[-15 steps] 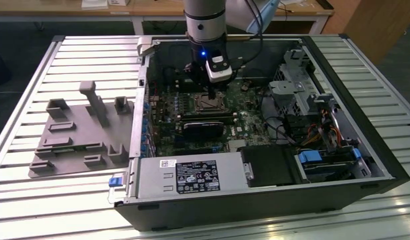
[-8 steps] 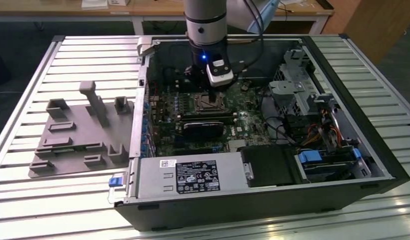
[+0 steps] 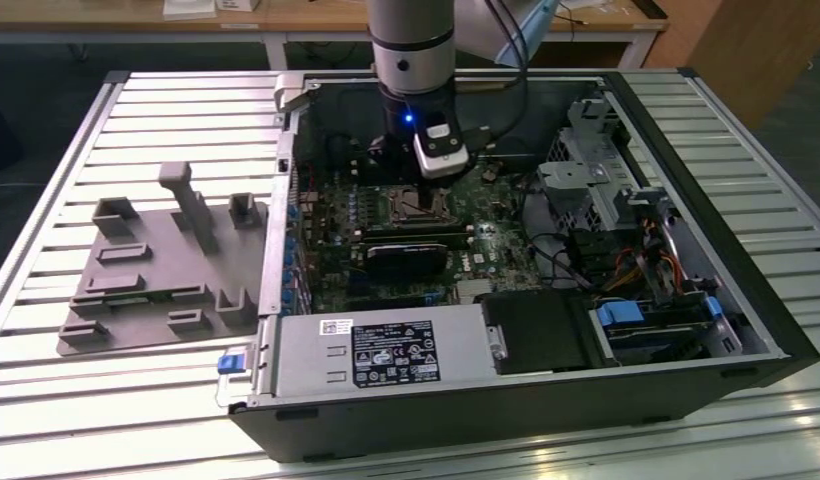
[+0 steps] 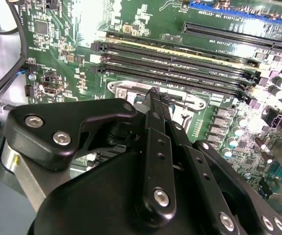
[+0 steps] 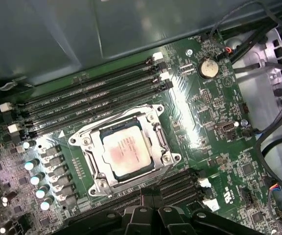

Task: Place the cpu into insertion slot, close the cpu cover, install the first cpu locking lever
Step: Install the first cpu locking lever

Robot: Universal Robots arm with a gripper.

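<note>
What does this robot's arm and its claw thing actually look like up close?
The arm is a thick silver-grey tube with a black band and a small blue light low down. A white block sits near its end, and black cables trail beside it. The gripper is matte black, built of jointed links with silver screw heads.

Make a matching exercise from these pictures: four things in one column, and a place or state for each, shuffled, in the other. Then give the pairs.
Things:
1. cpu
2. cpu cover
3. gripper
4. grey fixture plate

Places or states:
A. on the slatted table outside the computer case, at the exterior view's left
B. lying down as a metal frame around the chip
C. seated in the insertion slot, silver face up
D. low over the green board, beside the socket

Pairs: 1-C, 2-B, 3-D, 4-A
</note>
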